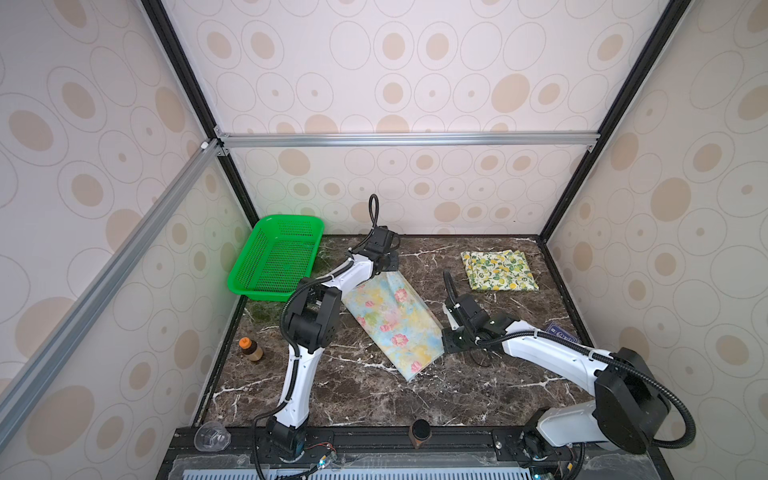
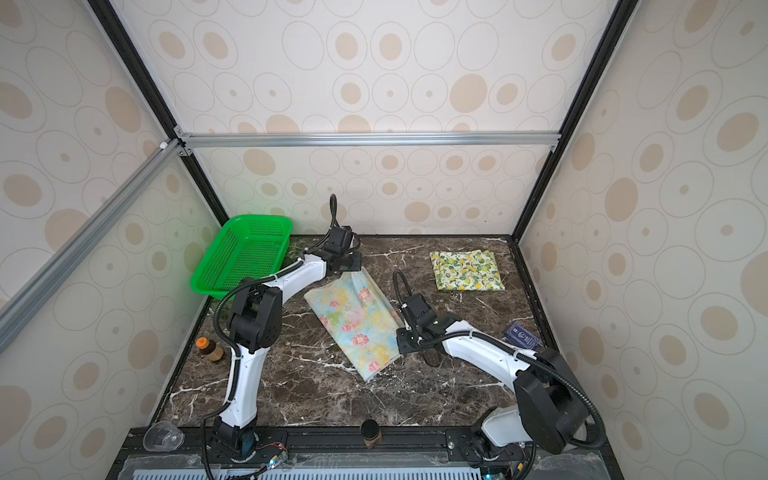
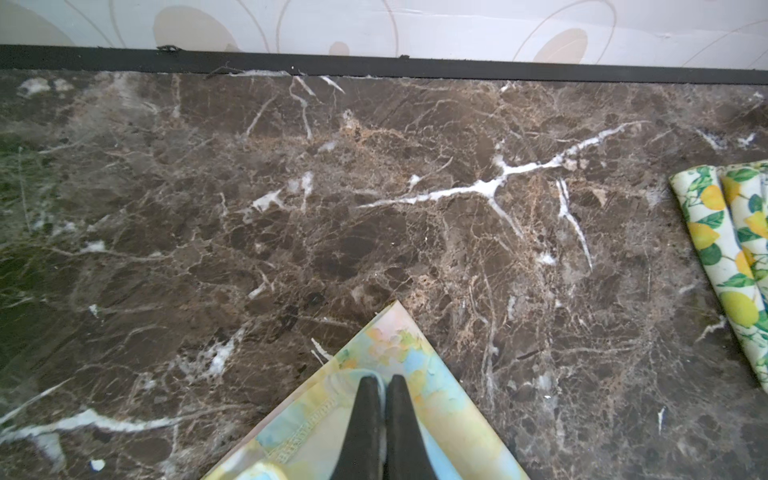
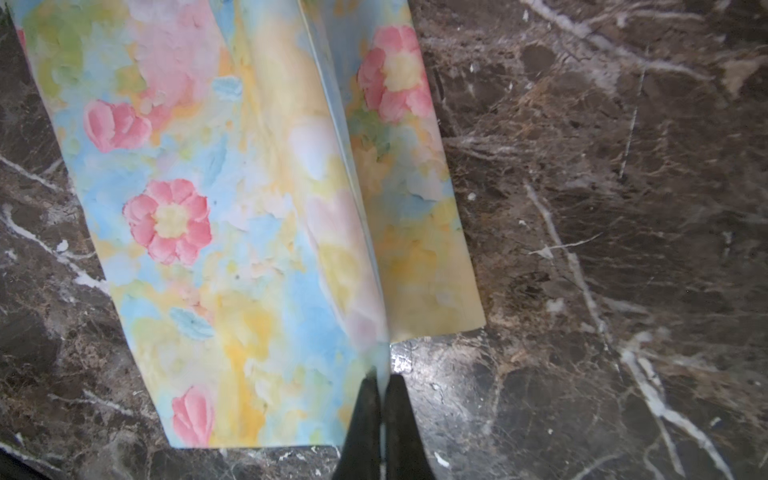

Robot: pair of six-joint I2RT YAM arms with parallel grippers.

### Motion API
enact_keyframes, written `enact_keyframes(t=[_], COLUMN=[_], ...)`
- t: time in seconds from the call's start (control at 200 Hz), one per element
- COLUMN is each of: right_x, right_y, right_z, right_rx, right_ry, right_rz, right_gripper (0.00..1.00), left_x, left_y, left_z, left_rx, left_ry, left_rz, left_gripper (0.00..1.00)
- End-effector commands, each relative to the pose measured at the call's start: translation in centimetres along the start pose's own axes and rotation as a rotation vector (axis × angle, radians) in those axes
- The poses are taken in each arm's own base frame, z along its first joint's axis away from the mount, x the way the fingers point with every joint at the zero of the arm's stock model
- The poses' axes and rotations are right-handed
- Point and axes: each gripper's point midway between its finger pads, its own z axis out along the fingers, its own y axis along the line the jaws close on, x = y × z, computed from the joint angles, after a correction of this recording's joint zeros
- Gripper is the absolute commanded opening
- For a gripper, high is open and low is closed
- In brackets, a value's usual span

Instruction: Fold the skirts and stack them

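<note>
The pastel blue-yellow skirt with pink flowers [image 1: 392, 320] [image 2: 359, 322] lies partly folded across the middle of the marble table. My left gripper [image 1: 388, 270] [image 3: 381, 382] is shut on its far corner [image 3: 399, 345]. My right gripper [image 1: 444, 337] [image 4: 381, 380] is shut on the lifted edge of the same skirt [image 4: 232, 232] at its near right side, with a flap [image 4: 415, 208] hanging beyond the fold. The cream lemon-print skirt [image 1: 498, 269] [image 2: 466, 270] [image 3: 727, 257] lies folded at the far right, apart from both grippers.
A green mesh basket [image 1: 276, 257] [image 2: 243, 255] stands at the far left corner. A small orange-capped bottle [image 1: 250, 349] is at the left edge, a dark blue card box [image 1: 559, 332] at the right, a brown cylinder [image 1: 419, 432] and a clear cup [image 1: 212, 436] on the front rail.
</note>
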Motion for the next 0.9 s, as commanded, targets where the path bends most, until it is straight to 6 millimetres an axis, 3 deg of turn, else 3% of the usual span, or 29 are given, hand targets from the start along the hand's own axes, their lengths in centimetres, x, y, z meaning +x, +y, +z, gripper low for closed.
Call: enact_keyframes(t=[0.0, 0.1, 0.22, 0.285, 0.35, 0.39, 0.455, 0.575, 0.66, 0.785, 0.895], right_x=[0.5, 0.5, 0.4, 0.3, 0.1, -0.1, -0.4, -0.8, -0.8, -0.5, -0.2], right_y=[-0.7, -0.8, -1.0, -1.1, -1.3, -1.6, -2.1, -2.7, -2.7, -1.7, -0.3], right_z=[0.2, 0.4, 0.6, 0.7, 0.8, 0.8, 0.8, 0.2, -0.4, -1.1, -1.3], right_rx=[0.05, 0.059, 0.072, 0.079, 0.095, 0.11, 0.136, 0.167, 0.164, 0.099, 0.045], right_ry=[0.031, 0.034, 0.032, 0.027, 0.02, 0.012, -0.006, -0.028, -0.035, -0.045, -0.045], right_rz=[0.007, 0.01, 0.013, 0.011, 0.007, 0.006, 0.007, 0.004, 0.0, -0.015, -0.042], right_gripper=[0.0, 0.0, 0.0, 0.01, 0.08, 0.19, 0.34, 0.44, 0.45, 0.44, 0.34], left_x=[-2.1, -2.0, -2.1, -2.2, -2.5, -2.7, -3.0, -3.1, -2.6, -1.0, 0.6], left_y=[0.0, -0.1, -0.4, -0.8, -1.1, -1.2, -1.3, -1.2, -1.4, -1.9, -2.5], left_z=[0.3, 0.5, 0.5, 0.3, -0.2, -0.5, -1.2, -2.3, -2.9, -3.5, -3.6], left_rx=[-0.016, -0.007, 0.017, 0.043, 0.066, 0.078, 0.089, 0.093, 0.118, 0.168, 0.216], left_ry=[-0.074, -0.078, -0.094, -0.112, -0.14, -0.154, -0.177, -0.196, -0.187, -0.157, -0.127], left_rz=[-0.02, -0.027, -0.034, -0.038, -0.04, -0.041, -0.045, -0.05, -0.05, -0.054, -0.065], left_gripper=[0.0, 0.02, 0.17, 0.32, 0.37, 0.38, 0.39, 0.37, 0.33, 0.2, 0.16])
